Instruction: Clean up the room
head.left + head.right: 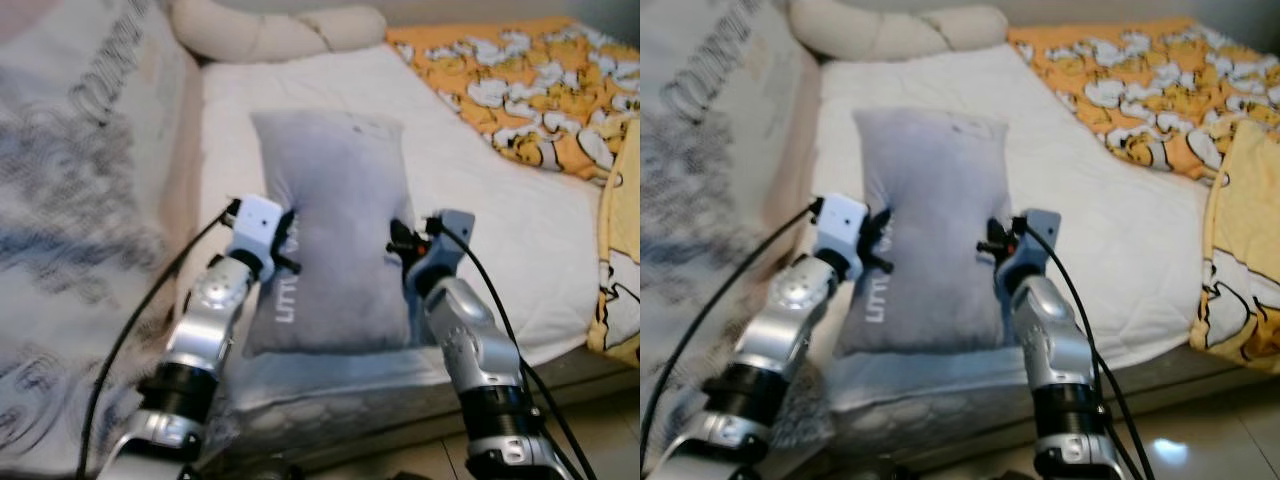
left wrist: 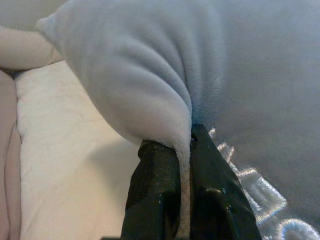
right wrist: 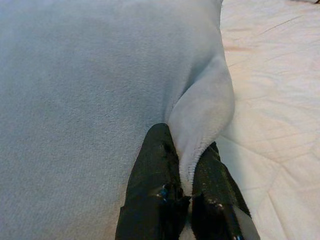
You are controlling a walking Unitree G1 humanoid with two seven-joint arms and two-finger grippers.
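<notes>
**Grey pillow pinched at both side edges over the bed**

Head views: the grey pillow (image 1: 335, 235) is held lengthwise above the white sheet (image 1: 480, 230), its far end pointing toward the cream bolster (image 1: 275, 30) and its near end reaching the foot edge of the mattress. The orange patterned blanket (image 1: 520, 80) sits well to the pillow's right, and a grey-printed quilt (image 1: 70, 200) lies along its left. The left gripper (image 1: 284, 243) meets the pillow's left seam about midway down; the right gripper (image 1: 400, 243) meets the right seam opposite it.

Left wrist view: the two black fingers (image 2: 155, 195) are clenched on a thin fold of the pillow's edge, and the fleece bulges out beyond them. White stitched lettering (image 2: 260, 200) runs just beside the grip.

Right wrist view: the black fingers (image 3: 152, 185) are likewise clamped on a puckered ridge of the pillow's edge, with sheet beside it.

The pillow looks light, soft and floppy, so it will likely sag between the two holds. The plush cover may slip, so a hold on the firmer seam seems safest.
</notes>
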